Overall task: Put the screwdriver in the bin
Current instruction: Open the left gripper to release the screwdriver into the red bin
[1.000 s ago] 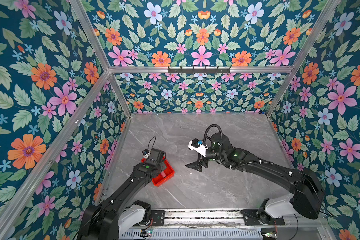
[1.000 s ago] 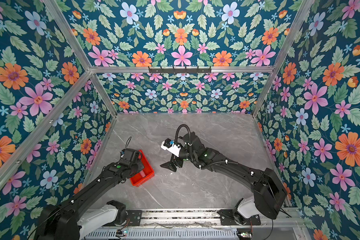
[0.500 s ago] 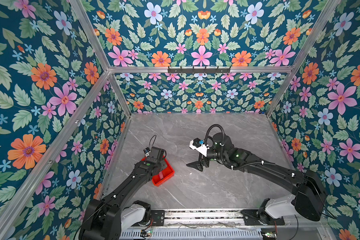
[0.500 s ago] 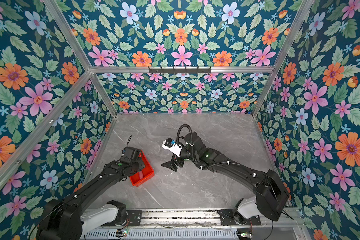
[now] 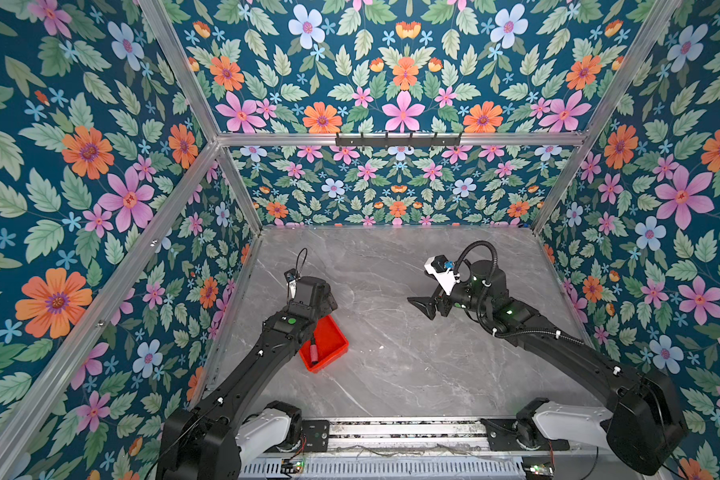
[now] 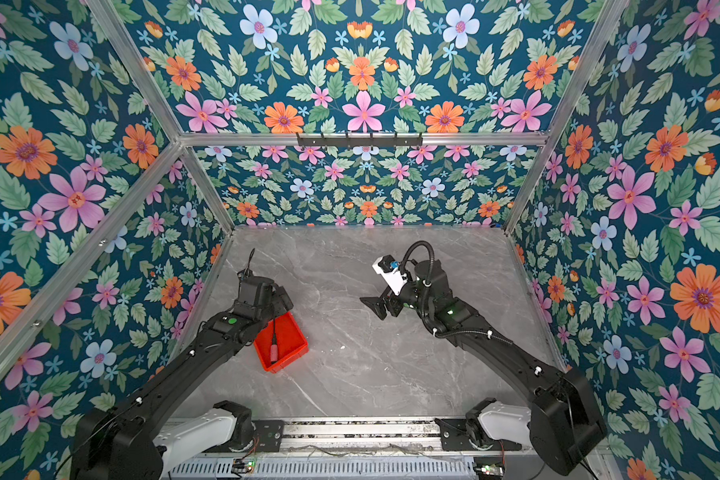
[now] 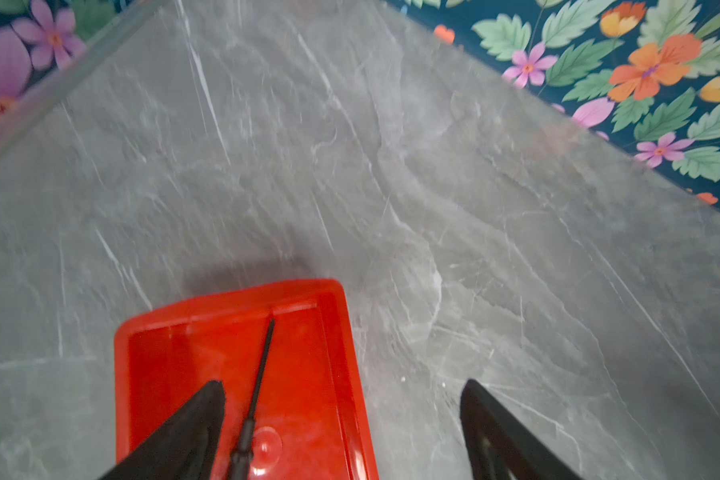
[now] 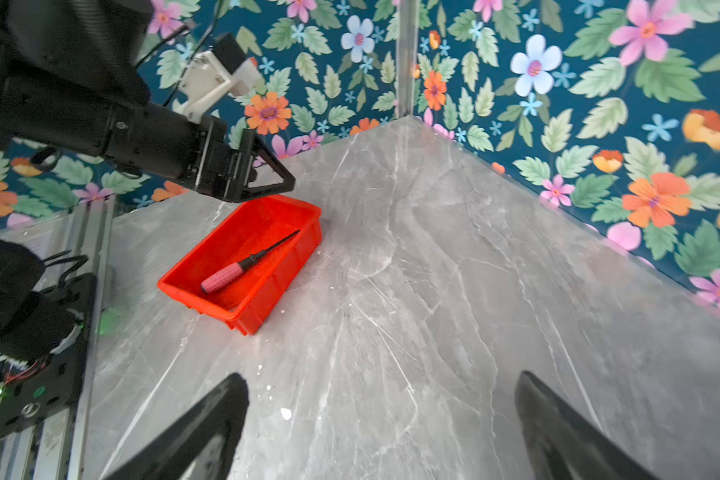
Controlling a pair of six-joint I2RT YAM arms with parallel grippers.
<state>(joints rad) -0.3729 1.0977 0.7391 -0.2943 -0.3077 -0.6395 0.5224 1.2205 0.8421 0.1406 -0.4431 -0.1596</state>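
The screwdriver, with a pink ribbed handle and a thin black shaft, lies loose on the floor of the red bin. Both top views show it there, the screwdriver inside the bin at the left front of the table. My left gripper hovers open just above the bin's far end, its jaws wide apart and holding nothing. The shaft lies below, beside one finger. My right gripper hangs open and empty over mid-table, well to the right of the bin.
Floral walls enclose the grey marble table on three sides. An aluminium rail carrying both arm bases runs along the front edge. The bin sits near the left wall. A few white specks lie on the table.
My left gripper has opened and let go of the screwdriver, which now lies in the bin; the wrist has lifted slightly. The right gripper has drawn back to the right.
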